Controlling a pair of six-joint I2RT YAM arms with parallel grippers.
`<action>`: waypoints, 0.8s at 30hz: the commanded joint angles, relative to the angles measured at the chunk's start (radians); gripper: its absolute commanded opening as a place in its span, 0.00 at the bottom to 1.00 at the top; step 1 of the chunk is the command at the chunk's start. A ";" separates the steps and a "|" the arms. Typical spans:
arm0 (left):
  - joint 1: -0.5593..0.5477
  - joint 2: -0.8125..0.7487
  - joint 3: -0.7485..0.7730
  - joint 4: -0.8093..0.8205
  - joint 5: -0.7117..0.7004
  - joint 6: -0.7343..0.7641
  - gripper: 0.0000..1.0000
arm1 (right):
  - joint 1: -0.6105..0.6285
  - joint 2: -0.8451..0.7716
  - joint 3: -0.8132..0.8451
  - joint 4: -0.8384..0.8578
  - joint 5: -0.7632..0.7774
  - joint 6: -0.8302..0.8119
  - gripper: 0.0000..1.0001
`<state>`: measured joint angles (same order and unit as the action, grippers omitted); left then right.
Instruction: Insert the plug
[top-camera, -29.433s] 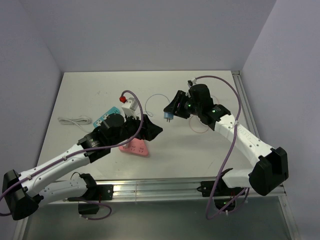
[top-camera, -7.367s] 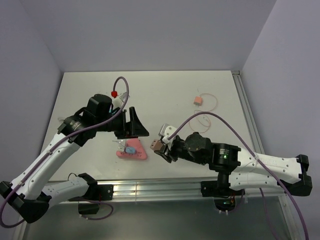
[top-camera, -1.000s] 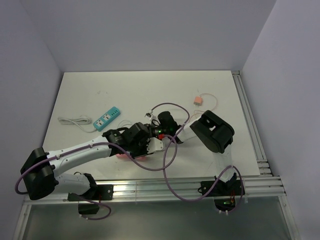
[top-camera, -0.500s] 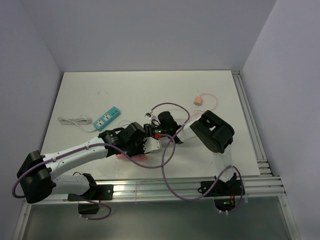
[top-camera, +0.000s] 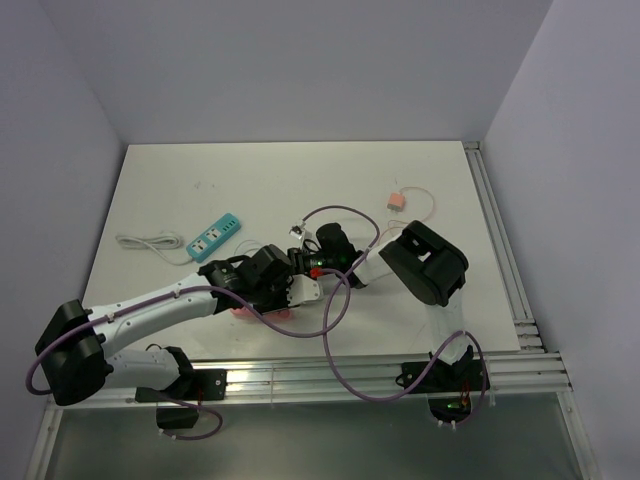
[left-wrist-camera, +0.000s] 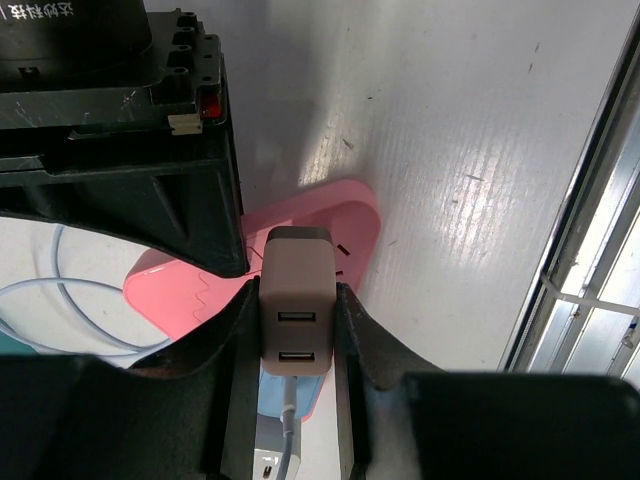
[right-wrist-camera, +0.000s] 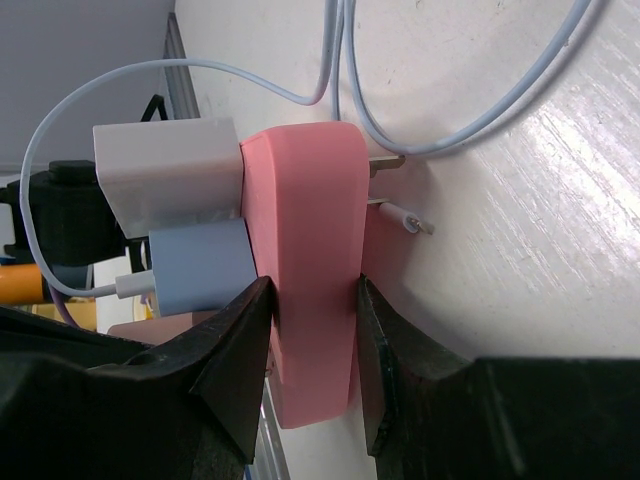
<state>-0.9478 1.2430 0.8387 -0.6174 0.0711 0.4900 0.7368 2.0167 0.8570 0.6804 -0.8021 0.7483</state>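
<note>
Both arms meet just below the middle of the table (top-camera: 300, 180), their heads crowded so close together that the overhead view hides most of what is between them. The wrist views are clearer.

The left pincer (left-wrist-camera: 295, 300) is closed tight on the plug (left-wrist-camera: 295, 335), a beige charger cube with two USB ports on its back. One finger presses each long side, with no gap showing. A thin white cable (left-wrist-camera: 288, 430) leaves the light blue plug and runs off the bottom of that frame.

The plug stands on the pink socket block (right-wrist-camera: 305, 200). In the right wrist view it is at the block's face at the lower left of the frame, with no prongs visible between them. The light blue plug (right-wrist-camera: 200, 265) sits on the same face just above it, and the two are touching.

The right pincer (right-wrist-camera: 310, 295) is closed on the pink socket block itself, one finger on each broad face (so the block is pinched across its thickness). I cannot tell whether the block lies flat on the table or is lifted a little. A loose cable tip (right-wrist-camera: 412, 222) lies just beside the block, at the centre right of that frame.

In the overhead view, a teal power strip (top-camera: 215, 236) lies toward the left with its white cord (top-camera: 140, 243) coiled beside it. A small orange adapter (top-camera: 397, 201) rests at the upper right, well apart from the arms.
</note>
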 joint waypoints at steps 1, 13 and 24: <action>0.003 0.001 0.004 -0.038 -0.024 0.024 0.00 | -0.005 0.004 -0.009 0.056 -0.026 -0.007 0.00; -0.012 0.016 0.010 -0.064 -0.060 0.022 0.00 | -0.008 0.005 -0.013 0.065 -0.032 -0.003 0.00; -0.055 -0.020 0.034 -0.076 -0.114 0.104 0.00 | -0.010 0.004 -0.009 0.062 -0.029 -0.006 0.00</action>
<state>-0.9886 1.2480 0.8459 -0.6357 0.0021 0.5293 0.7322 2.0171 0.8497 0.6960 -0.8066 0.7544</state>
